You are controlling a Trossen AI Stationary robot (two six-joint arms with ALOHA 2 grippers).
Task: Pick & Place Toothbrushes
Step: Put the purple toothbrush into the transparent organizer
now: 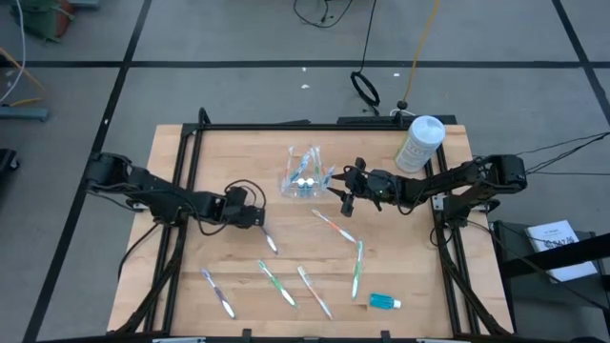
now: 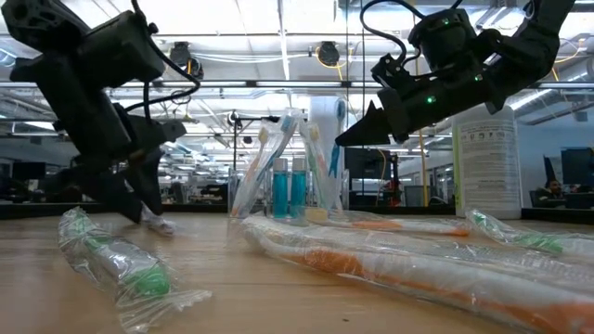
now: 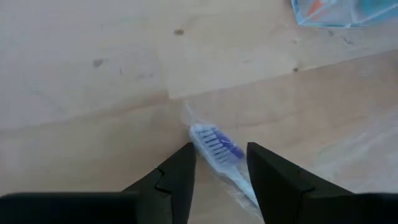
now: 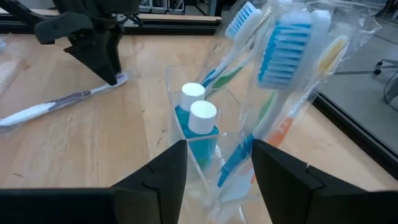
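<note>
A clear holder (image 1: 303,181) at the table's far middle holds several wrapped toothbrushes (image 4: 292,56), standing tilted, and two blue tubes with white caps (image 4: 196,112). Several more wrapped toothbrushes lie flat on the table, among them an orange one (image 1: 334,227), a green one (image 1: 277,283) and a purple one (image 1: 217,292). My left gripper (image 3: 219,148) points steeply down, open, over the head end of a blue-bristled wrapped toothbrush (image 3: 214,142) that lies flat on the wood. My right gripper (image 4: 217,144) hangs level and open just right of the holder and touches nothing. My left gripper comes from above at a slant, one finger (image 3: 180,174) on each side of the toothbrush's wrapped head end (image 3: 224,149), across the brush. The brush lies flat on the table. I cannot tell whether the fingers touch the wrapper.
A white bottle (image 1: 420,143) stands at the far right corner. A short blue tube with a white cap (image 1: 384,302) lies near the front right. A black frame (image 1: 191,143) runs along the table's edges.
</note>
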